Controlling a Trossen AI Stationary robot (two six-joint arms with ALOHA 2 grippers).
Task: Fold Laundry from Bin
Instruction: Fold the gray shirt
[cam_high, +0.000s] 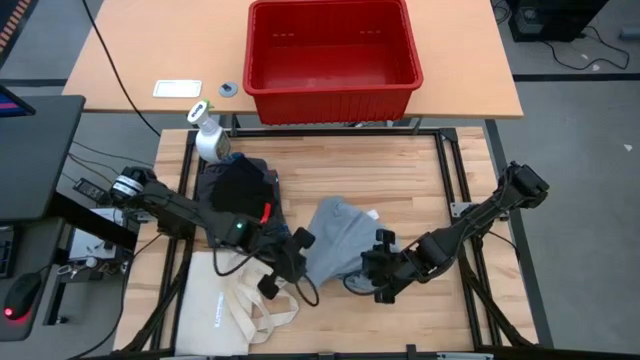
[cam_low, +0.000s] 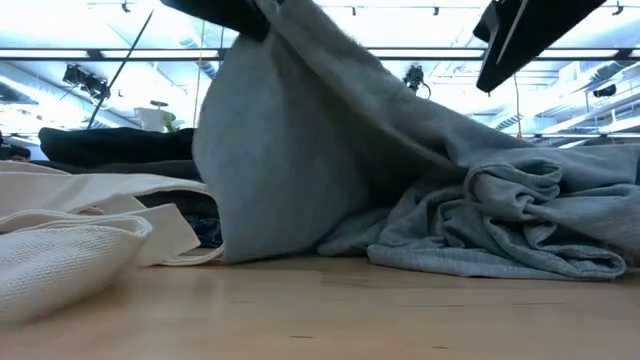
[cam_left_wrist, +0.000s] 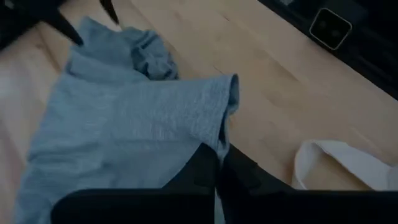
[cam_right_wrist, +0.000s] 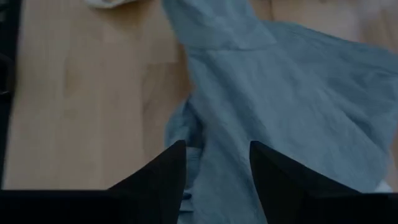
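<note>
Your left gripper (cam_left_wrist: 219, 163) pinches the light grey garment (cam_high: 338, 238); right gripper (cam_right_wrist: 216, 163) gapes, empty; bin (cam_high: 333, 88) emptied; folding barely begun.

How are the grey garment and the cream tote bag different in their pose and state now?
The grey garment is lifted at one edge, shut in the left claw; the cream tote bag lies flat and untouched. The garment is crumpled in the table's middle, while the bag sits at the near left corner with its long handles spread. The right claw stands open above the garment, not the bag. Both are soft cloth on the wooden table.
</note>
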